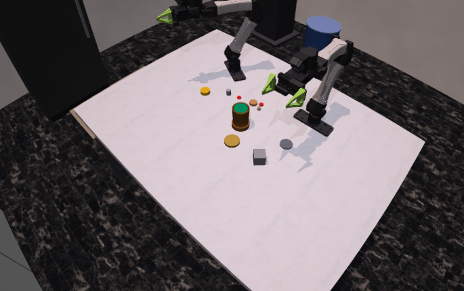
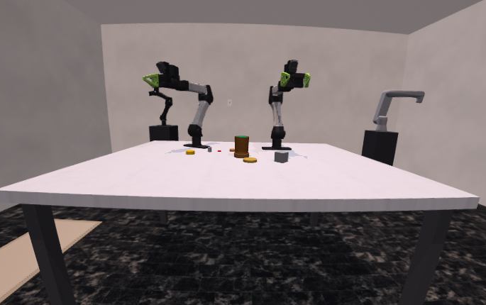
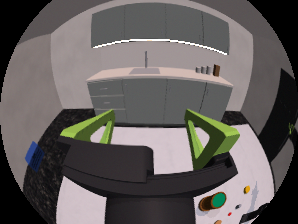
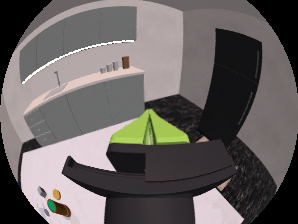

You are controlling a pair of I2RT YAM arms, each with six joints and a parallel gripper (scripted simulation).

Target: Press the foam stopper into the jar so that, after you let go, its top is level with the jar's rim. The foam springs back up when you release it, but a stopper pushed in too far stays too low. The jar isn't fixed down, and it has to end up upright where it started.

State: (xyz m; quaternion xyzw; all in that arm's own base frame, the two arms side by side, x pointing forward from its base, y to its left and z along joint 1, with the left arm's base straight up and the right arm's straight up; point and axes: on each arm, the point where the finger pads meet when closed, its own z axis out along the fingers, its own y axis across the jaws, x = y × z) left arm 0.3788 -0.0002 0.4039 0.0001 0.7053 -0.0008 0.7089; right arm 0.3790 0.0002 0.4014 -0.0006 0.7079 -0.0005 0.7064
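Jar [image 1: 240, 117] [image 2: 241, 145] [image 3: 206, 202] [image 4: 62, 208] upright on worktop [image 1: 226, 216] [image 2: 237, 181] [image 3: 85, 200] [image 4: 75, 150], closer to the far edge than the near edge as seen in the exterior view, roughly midway between the far corners. Green stopper [image 1: 240, 107] [image 2: 241, 136] [image 3: 219, 200] [image 4: 51, 205] sits in the jar's mouth, seems about at the rim, though the view is too coarse to call it level.

Left tool [image 1: 275, 99] [image 2: 296, 79] [image 3: 150, 111]: released, fingers wide apart, nothing between them; up high towards the far edge, well apart from the jar. Right tool [image 1: 157, 17] [image 2: 144, 78] [image 4: 149, 111]: clenched, fingertips together, empty; up high on the far-left corner side, also well apart from the jar.

Gold disc [image 1: 232, 141] [image 2: 250, 159] [image 4: 56, 194] lies flat near the jar, on its near-edge side. Grey cube [image 1: 259, 157] [image 2: 281, 157] [image 4: 42, 191] is right of that disc in the exterior view. Grey disc [image 1: 286, 143] lies flat on the far-right corner side of the jar. Yellow disc [image 1: 204, 91] [image 2: 189, 152] [image 3: 247, 190] and grey cylinder [image 1: 228, 92] [image 2: 209, 149] [image 3: 238, 206] are towards the left edge. Orange disc [image 1: 252, 102] [image 2: 232, 150] lies between jar and far edge.
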